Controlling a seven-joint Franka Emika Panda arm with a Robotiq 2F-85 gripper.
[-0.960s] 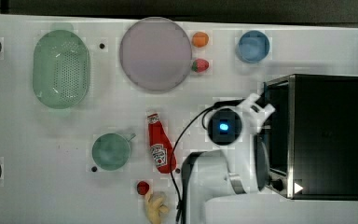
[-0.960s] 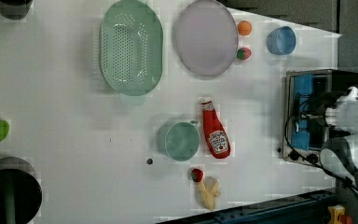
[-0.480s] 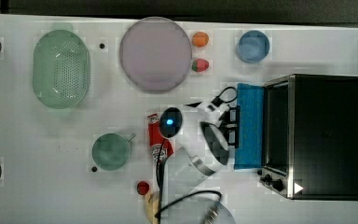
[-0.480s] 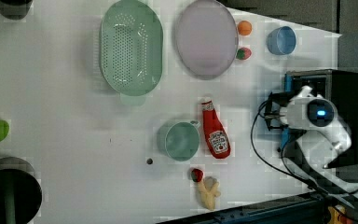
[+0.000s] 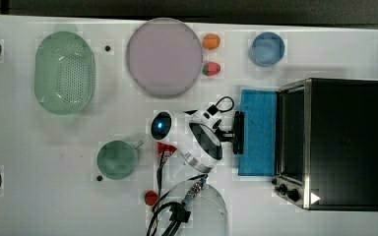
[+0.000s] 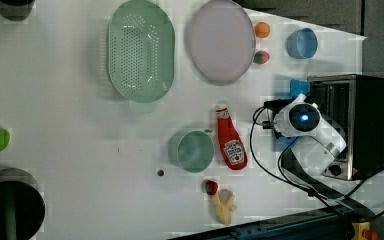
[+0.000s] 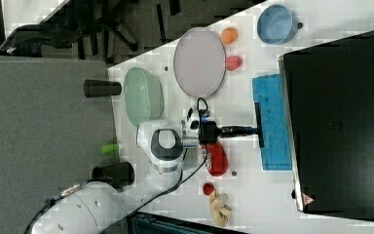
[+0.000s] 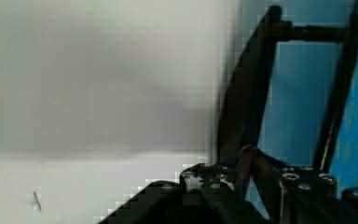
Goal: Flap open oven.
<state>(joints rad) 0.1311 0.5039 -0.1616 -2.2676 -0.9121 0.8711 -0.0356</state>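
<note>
The jaws (image 5: 235, 132) are clenched on the dark handle (image 5: 238, 132) at the free edge of the oven door (image 5: 258, 132). The door lies flat open on the white counter (image 5: 325, 54), and the oven (image 5: 342, 142) stands at the top view's right. A ketchup bottle (image 6: 231, 142) and a green cup (image 5: 116, 159) lie behind the arm. Toward the blue bowl (image 5: 267, 48) the counter is free.

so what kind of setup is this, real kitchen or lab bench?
Most likely a lab bench staged as a play kitchen: a white tabletop holding a boxy black toaster oven with its blue glass door folded down, toy-like food such as a red ketchup bottle, and a pale green perforated colander.
</note>
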